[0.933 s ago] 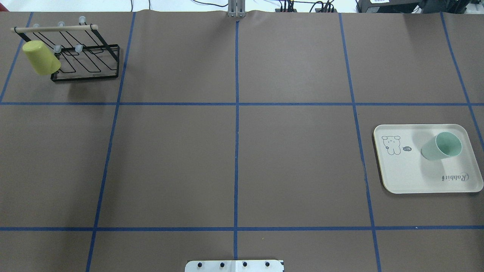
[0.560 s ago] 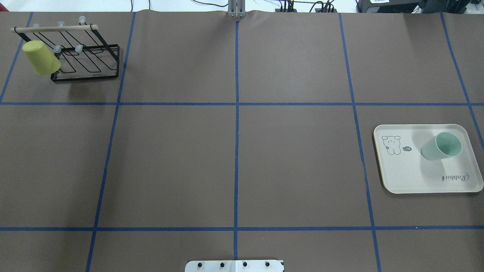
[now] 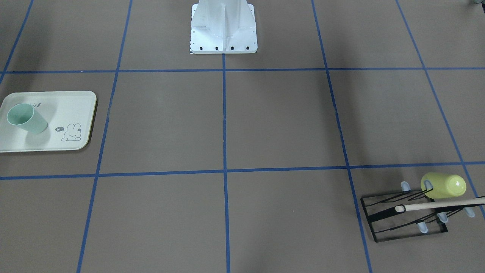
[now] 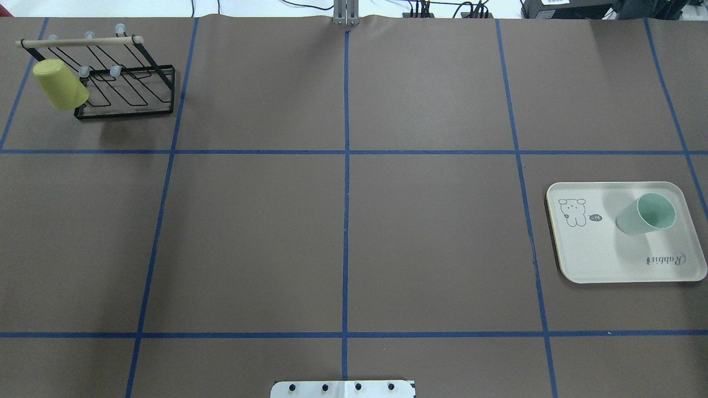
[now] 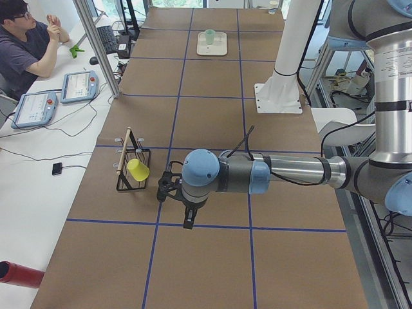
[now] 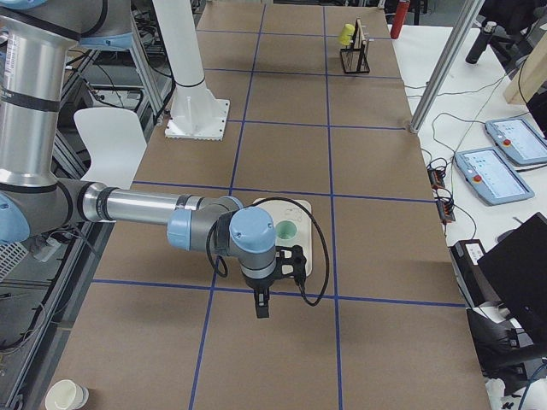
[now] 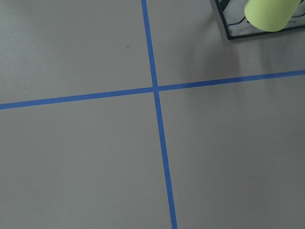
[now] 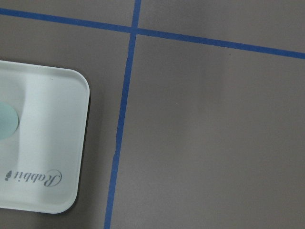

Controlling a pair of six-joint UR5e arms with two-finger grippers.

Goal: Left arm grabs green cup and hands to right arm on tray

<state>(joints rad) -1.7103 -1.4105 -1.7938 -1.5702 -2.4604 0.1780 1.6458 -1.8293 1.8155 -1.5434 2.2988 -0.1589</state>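
The green cup [image 4: 644,215] stands mouth up on the cream tray [image 4: 597,260] at the table's right side. Cup [image 3: 27,118] and tray [image 3: 75,106] also show in the front view. The side views show the cup [image 5: 210,37] [image 6: 285,230] too. The right wrist view shows the tray's corner [image 8: 47,143] and a sliver of the cup [image 8: 5,121]. The left gripper [image 5: 187,222] hangs high over the table near the rack. The right gripper [image 6: 261,307] hangs above the table beside the tray. I cannot tell whether either is open or shut.
A yellow-green cup [image 4: 60,84] hangs upside down on a black wire rack [image 4: 127,94] at the far left; it also shows in the left wrist view [image 7: 269,14]. The robot's white base [image 3: 223,30] stands at the near table edge. An operator [image 5: 26,38] sits beside the table.
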